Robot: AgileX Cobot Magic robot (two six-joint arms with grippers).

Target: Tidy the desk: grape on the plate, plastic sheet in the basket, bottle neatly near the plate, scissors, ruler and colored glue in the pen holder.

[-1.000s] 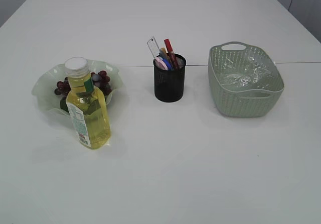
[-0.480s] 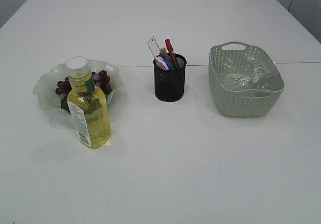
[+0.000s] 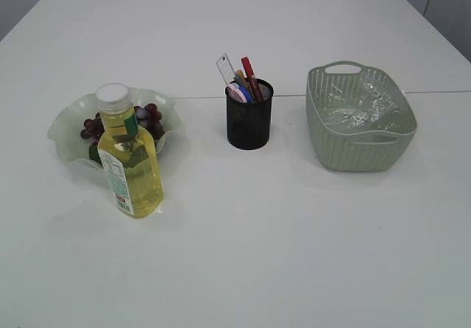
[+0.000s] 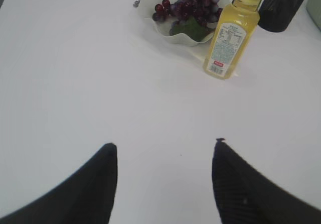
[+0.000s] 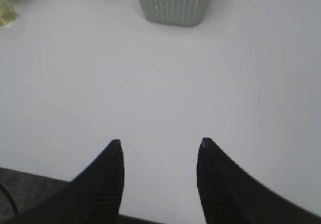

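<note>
A white surface [image 3: 243, 269] holds everything already in place. Grapes [image 3: 144, 118] lie on the pale green plate [image 3: 65, 126] at the left, and the upright bottle [image 3: 129, 155] of yellow liquid stands just in front of it, touching its rim. The black mesh pen holder [image 3: 249, 119] in the middle carries the ruler, scissors and glue. The plastic sheet [image 3: 360, 107] sits inside the green basket [image 3: 358, 151] at the right. Both sets of fingers [image 4: 163, 184] [image 5: 159, 181] hover apart and empty, near the front edge, well away from everything. The left arm is nearer the bottle, which lies ahead and to its right; nothing seems left to move.
</note>
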